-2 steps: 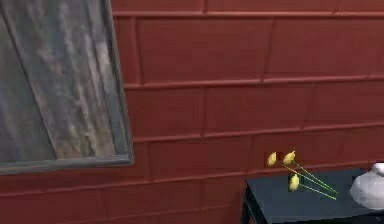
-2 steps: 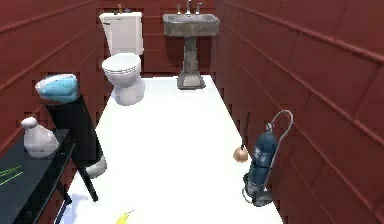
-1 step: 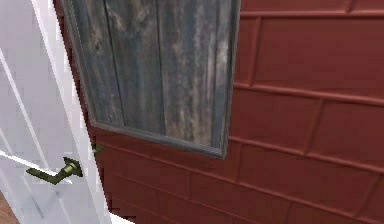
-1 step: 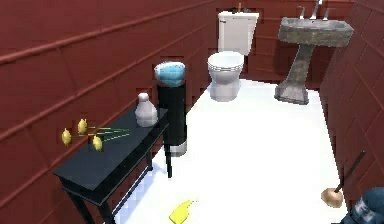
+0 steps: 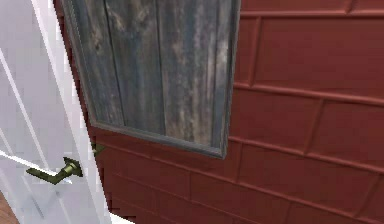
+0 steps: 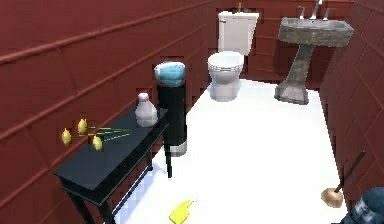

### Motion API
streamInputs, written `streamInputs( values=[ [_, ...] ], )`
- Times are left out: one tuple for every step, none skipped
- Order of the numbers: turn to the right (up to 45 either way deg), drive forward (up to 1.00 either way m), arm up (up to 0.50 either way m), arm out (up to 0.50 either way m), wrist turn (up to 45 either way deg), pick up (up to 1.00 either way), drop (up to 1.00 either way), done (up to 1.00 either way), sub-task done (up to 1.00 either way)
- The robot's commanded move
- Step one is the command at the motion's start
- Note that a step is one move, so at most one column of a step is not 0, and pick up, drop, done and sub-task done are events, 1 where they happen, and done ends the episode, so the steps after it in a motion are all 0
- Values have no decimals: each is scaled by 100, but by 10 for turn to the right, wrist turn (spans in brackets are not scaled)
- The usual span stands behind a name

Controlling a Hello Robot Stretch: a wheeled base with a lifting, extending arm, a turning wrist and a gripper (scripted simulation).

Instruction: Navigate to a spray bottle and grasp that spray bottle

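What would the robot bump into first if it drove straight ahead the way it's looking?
Most likely the grey wooden panel on the red wall, dead ahead. The white door stands off to the forward view's left. How near is hard to judge.

A vase [image 6: 146, 110], perhaps, stands on the table [image 6: 112, 160], toilet [image 6: 226, 72] behind it.

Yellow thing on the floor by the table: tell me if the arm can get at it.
Probably yes. The yellow thing lies on bare white floor beside the table, close to the arm side view's bottom edge, with nothing standing before it. It lies low, so the arm would have to drop.
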Motion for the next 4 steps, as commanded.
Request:
streamInputs(
  values=[
    [0, 0, 0, 40, 0, 0, 0, 0, 0],
    [0, 0, 0, 0, 450, 0, 0, 0, 0],
    [0, 0, 0, 0, 450, 0, 0, 0, 0],
    [0, 0, 0, 0, 450, 0, 0, 0, 0]
  ],
)
